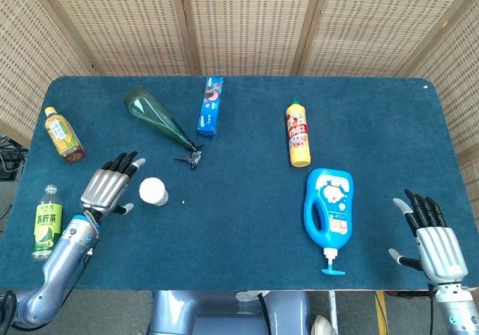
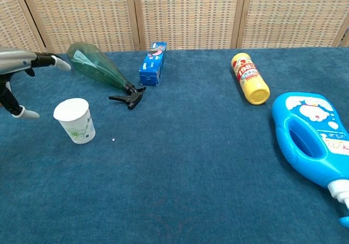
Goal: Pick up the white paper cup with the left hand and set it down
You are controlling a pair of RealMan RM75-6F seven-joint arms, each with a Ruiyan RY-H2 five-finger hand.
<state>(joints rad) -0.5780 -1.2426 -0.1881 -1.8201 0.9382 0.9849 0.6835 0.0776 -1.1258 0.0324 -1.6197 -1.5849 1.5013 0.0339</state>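
The shiny metal left hand point(image 1: 109, 188), fingers point(image 2: 61, 63) spread apart, hovers beside the round white paper cup point(image 1: 153, 191) on the fuzzy blue table point(image 1: 239, 253).

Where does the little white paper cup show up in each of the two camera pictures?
Head view: white paper cup left of centre, just right of the left hand.
Chest view: the cup far left, upright.
Shared landmark: the green spray bottle lying behind it.

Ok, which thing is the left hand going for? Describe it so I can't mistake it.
On the blue table, look at the near left part, just right of the open left hand. The white paper cup stands upright there, apart from the fingers; it is the only cup, small and white among lying bottles.
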